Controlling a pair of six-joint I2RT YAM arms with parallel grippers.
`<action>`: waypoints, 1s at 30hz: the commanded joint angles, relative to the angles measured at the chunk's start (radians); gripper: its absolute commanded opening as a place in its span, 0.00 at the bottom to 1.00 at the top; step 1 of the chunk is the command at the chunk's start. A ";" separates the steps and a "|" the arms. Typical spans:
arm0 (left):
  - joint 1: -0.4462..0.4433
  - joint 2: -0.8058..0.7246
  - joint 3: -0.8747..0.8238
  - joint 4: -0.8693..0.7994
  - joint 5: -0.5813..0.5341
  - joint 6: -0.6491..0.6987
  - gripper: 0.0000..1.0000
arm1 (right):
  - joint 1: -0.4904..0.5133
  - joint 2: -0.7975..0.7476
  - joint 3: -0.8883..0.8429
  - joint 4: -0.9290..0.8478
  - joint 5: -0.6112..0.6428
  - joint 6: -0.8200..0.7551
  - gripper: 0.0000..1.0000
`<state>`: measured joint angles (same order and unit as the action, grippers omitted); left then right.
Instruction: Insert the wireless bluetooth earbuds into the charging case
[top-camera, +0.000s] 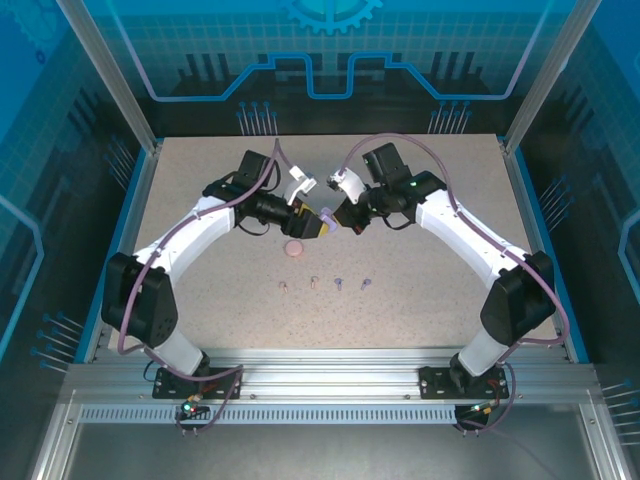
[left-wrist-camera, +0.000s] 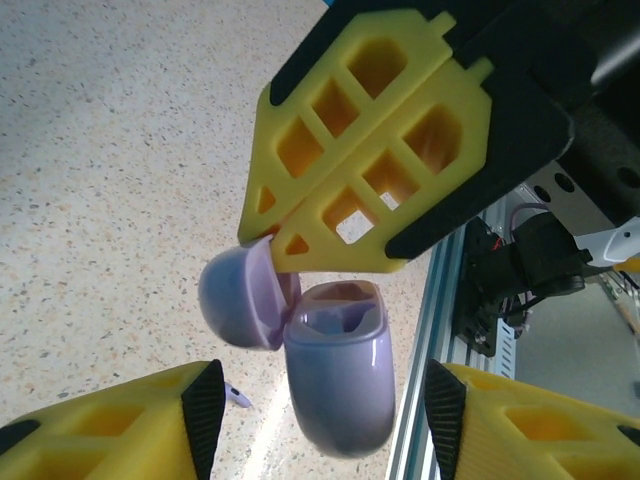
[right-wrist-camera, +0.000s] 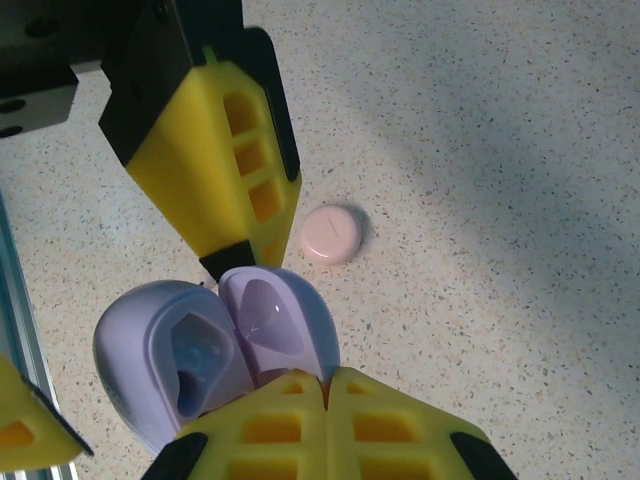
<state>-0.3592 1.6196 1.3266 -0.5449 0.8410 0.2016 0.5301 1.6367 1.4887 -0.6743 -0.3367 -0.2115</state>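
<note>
I see the purple charging case (left-wrist-camera: 340, 385) up off the table, hinged open. Its domed lid (left-wrist-camera: 237, 300) is swung back and pinched at the edge by the right gripper (right-wrist-camera: 326, 380), and the moulded wells in its body face outward. The pale pink charging case (top-camera: 295, 249), a closed round disc, lies flat on the table below it. Closer to the arm bases I count four tiny earbuds in a spaced row: first pink bud (top-camera: 283, 287), second pink bud (top-camera: 314, 281), first purple bud (top-camera: 339, 284), second purple bud (top-camera: 366, 284).
</note>
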 joint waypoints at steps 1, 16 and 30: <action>-0.011 0.018 0.036 -0.035 0.048 0.024 0.56 | 0.018 0.014 0.030 -0.025 0.008 -0.014 0.00; -0.013 0.036 0.029 0.034 0.118 -0.029 0.42 | 0.019 -0.001 0.014 -0.015 0.020 -0.019 0.00; -0.011 0.037 0.012 0.065 0.119 -0.041 0.22 | 0.018 -0.009 0.012 -0.003 0.021 -0.008 0.00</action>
<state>-0.3664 1.6562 1.3327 -0.5182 0.9131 0.1619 0.5365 1.6367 1.4887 -0.6773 -0.3134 -0.2150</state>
